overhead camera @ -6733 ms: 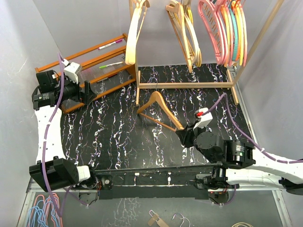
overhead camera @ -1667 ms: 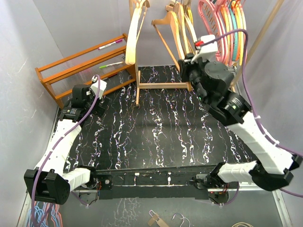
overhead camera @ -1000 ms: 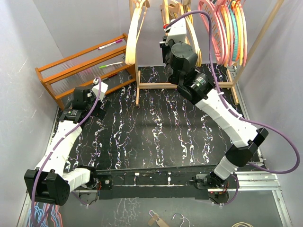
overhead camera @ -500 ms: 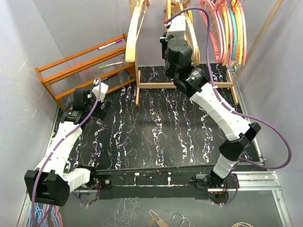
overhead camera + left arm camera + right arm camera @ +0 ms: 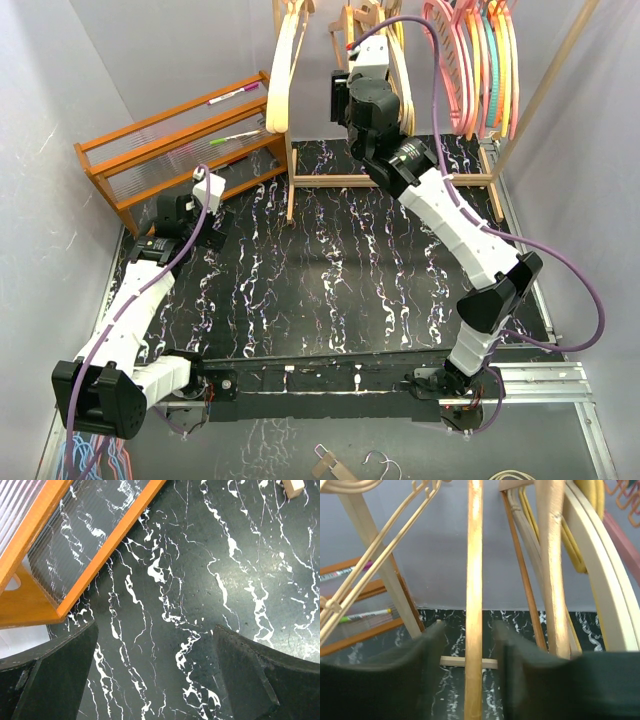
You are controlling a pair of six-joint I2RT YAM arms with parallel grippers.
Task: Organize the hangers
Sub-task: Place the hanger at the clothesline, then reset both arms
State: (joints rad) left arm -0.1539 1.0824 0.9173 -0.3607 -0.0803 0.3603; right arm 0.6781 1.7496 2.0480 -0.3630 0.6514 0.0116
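Right gripper (image 5: 468,630): jaws narrow, set either side of bar of wooden hanger (image 5: 474,555); clamped or merely around it, not determinable. Right arm extended far and raised to hanging row. Left gripper (image 5: 155,680): spread wide, nothing held, pointed down over black marbled table (image 5: 330,280), beside corner of orange rack (image 5: 112,542). Left arm bent, reached toward far left. Other hangers (image 5: 470,70) hung on pale frame (image 5: 330,181). Grey walls.

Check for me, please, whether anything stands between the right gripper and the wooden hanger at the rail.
Nothing visible does. The right gripper straddles the wooden hanger, its jaws on either side with a slight gap. The neighbouring tan hangers hang just to the right, outside the jaws.
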